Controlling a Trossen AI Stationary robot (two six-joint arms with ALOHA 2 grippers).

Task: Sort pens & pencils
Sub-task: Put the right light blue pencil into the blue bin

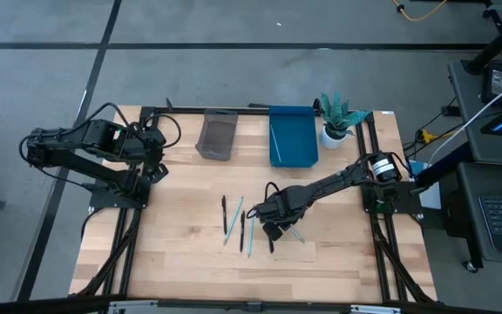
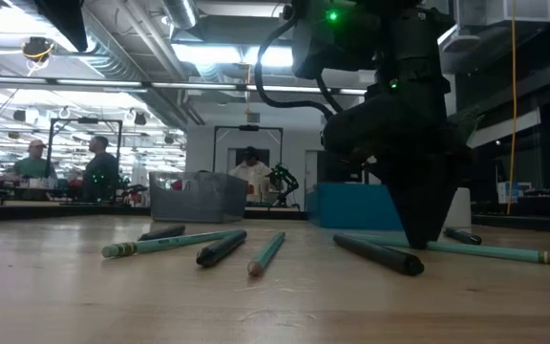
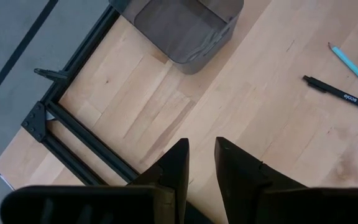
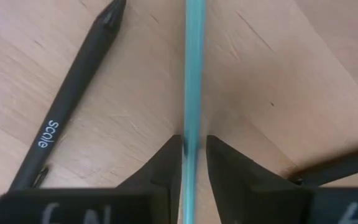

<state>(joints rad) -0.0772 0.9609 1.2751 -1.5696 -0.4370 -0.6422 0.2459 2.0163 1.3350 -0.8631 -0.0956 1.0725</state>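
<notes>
Several black pens (image 1: 224,214) and teal pencils (image 1: 250,237) lie flat on the wooden table (image 1: 181,253). My right gripper (image 4: 193,149) points straight down with its tips at the table top (image 2: 418,239). It is open, one finger close on each side of a teal pencil (image 4: 193,74) lying on the wood, and a thin gap shows on both sides. A black pen (image 4: 67,106) lies beside it. My left gripper (image 3: 202,155) waits above the table's left edge (image 1: 157,170), open and with nothing between its fingers.
A grey bin (image 1: 218,135) and a blue bin (image 1: 293,135) stand side by side at the table's far edge, with a potted plant (image 1: 336,118) to their right. Another dark pen (image 4: 334,168) lies close to the right gripper. People show in the room behind.
</notes>
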